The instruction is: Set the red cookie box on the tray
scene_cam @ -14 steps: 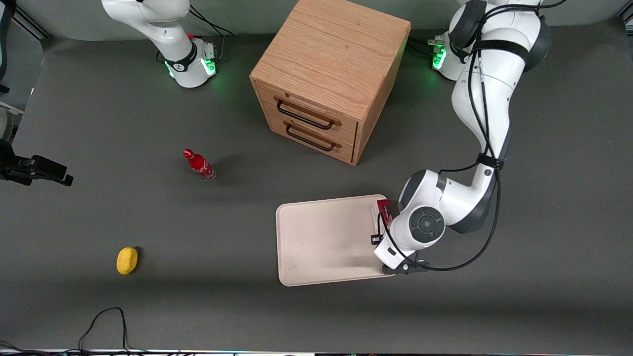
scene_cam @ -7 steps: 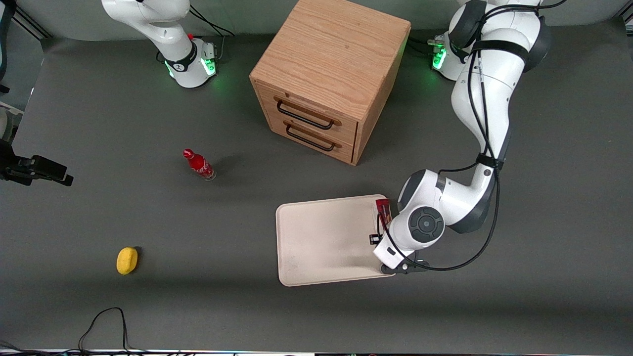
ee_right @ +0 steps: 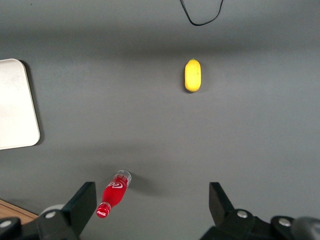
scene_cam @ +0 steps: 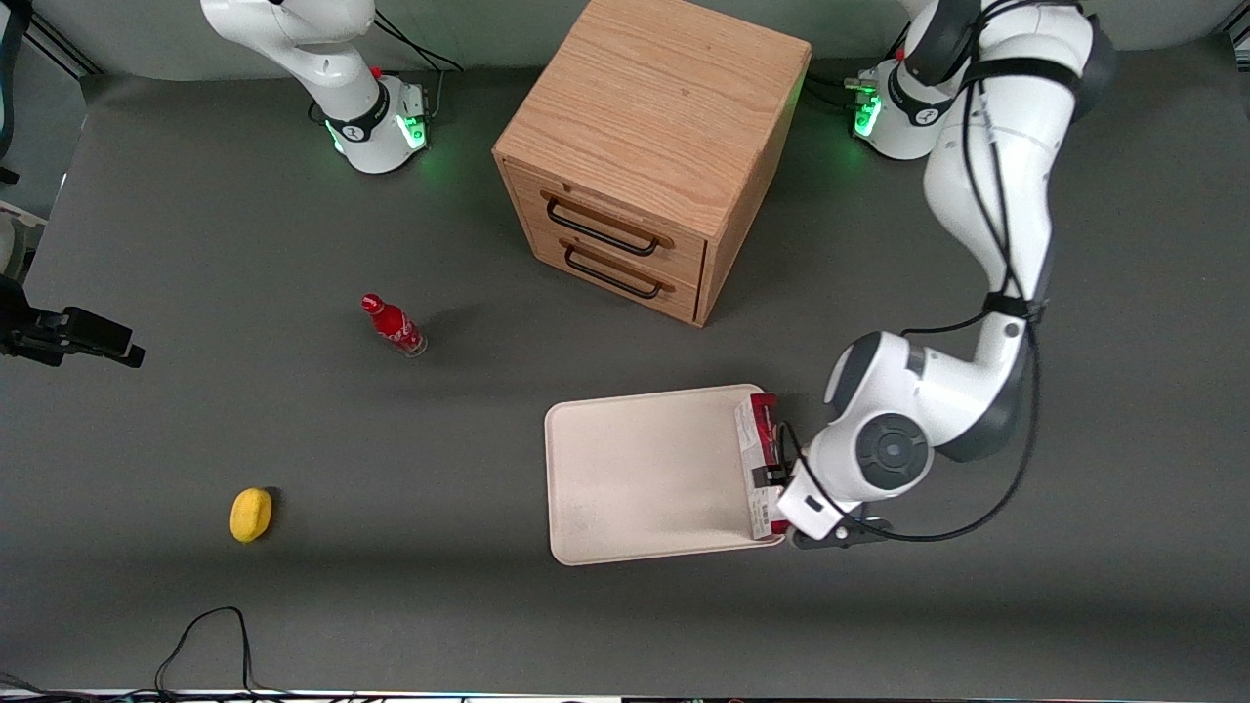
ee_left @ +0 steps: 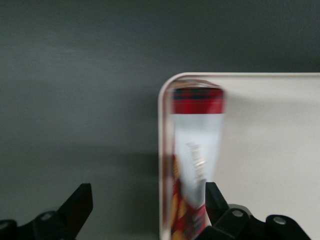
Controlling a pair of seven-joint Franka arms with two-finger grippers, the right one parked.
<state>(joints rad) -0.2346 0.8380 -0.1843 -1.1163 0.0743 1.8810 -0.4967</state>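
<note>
Red cookie box (scene_cam: 760,467) lying along the tray's (scene_cam: 640,474) edge at the working arm's end, pale face up, red ends showing; in the wrist view (ee_left: 194,170) set just inside the raised rim (ee_left: 161,165) near a rounded corner. End effector (ee_left: 147,212) low over the tray edge (scene_cam: 781,478), fingers spread wide, one finger (ee_left: 75,207) out over the dark desk (scene_cam: 293,586), the other (ee_left: 216,201) right beside the box's long side; contact between that finger and the carton not clear from either view. Nothing gripped between the fingers. Box partly hidden under the wrist in the front view.

Wooden drawer cabinet (scene_cam: 649,146) standing farther from the front camera than the tray, two dark handles on its front. Small red bottle (scene_cam: 393,325) upright on the desk toward the parked arm's end, well apart from the tray. Yellow object (scene_cam: 251,514) lying nearer the front camera than the bottle, also toward the parked arm's end. Black cable (scene_cam: 210,635) looping on the desk near the front edge.
</note>
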